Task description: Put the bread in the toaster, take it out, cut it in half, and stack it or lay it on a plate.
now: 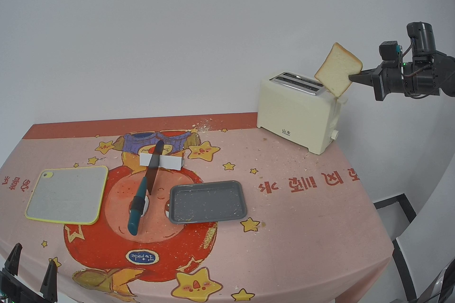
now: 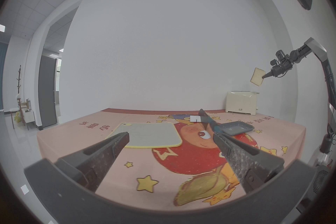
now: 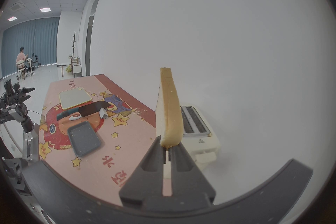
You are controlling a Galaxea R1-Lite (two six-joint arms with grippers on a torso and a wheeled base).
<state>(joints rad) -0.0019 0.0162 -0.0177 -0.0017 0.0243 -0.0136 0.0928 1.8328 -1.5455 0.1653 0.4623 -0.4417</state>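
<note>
A slice of white bread (image 1: 338, 68) hangs tilted in the air just above the right end of the cream toaster (image 1: 297, 112), pinched at one corner by my right gripper (image 1: 354, 77), which is shut on it. Edge-on, the bread (image 3: 170, 109) rises from the right gripper (image 3: 170, 148), with the toaster's slots (image 3: 191, 120) behind it. A knife (image 1: 144, 187) with a teal handle leans on a white stand (image 1: 162, 160) mid-table. My left gripper (image 1: 29, 266) is open at the table's near left corner, its fingers (image 2: 105, 154) apart over the cloth.
A grey tray (image 1: 207, 201) lies near the table's middle. A grey cutting board with a yellow rim (image 1: 68, 194) lies at the left. Crumbs are scattered by the toaster. The table ends just right of the toaster, close to the wall.
</note>
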